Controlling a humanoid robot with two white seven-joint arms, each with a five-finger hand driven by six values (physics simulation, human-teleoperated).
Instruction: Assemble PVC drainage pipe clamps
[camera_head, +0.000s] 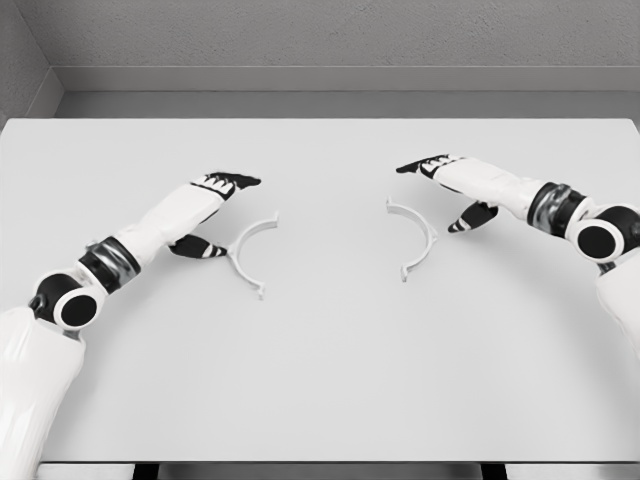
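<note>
Two white half-ring clamp pieces lie flat on the white table (320, 380). The left clamp half (247, 253) curves with its opening toward the right; the right clamp half (419, 238) opens toward the left. A gap of bare table separates them. My left hand (215, 215) hovers just left of the left half, fingers spread, thumb low near the piece, holding nothing. My right hand (450, 190) sits just right of and behind the right half, fingers extended, thumb pointing down beside it, holding nothing.
The table's far edge is separated by a strip of grey floor from a grey wall (320, 40) at the back. The near table edge runs along the bottom of the view.
</note>
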